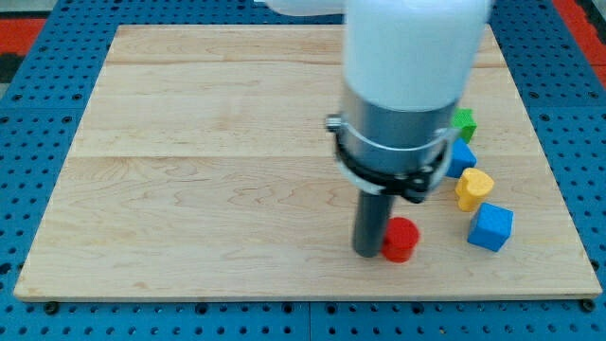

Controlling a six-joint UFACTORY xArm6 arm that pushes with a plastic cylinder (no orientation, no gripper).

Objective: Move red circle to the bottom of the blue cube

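The red circle (401,240) is a short red cylinder near the view's bottom, right of centre. My tip (368,252) stands right against its left side, touching it or nearly so. The blue cube (490,226) sits to the right of the red circle, at about the same height in the view, with a gap between them. The white and grey arm body hangs above the tip and hides part of the board behind it.
A yellow block (473,188) lies just above the blue cube. A second blue block (461,157) and a green block (464,122) sit above it, partly hidden by the arm. The wooden board (208,161) lies on blue pegboard; its bottom edge is close below the red circle.
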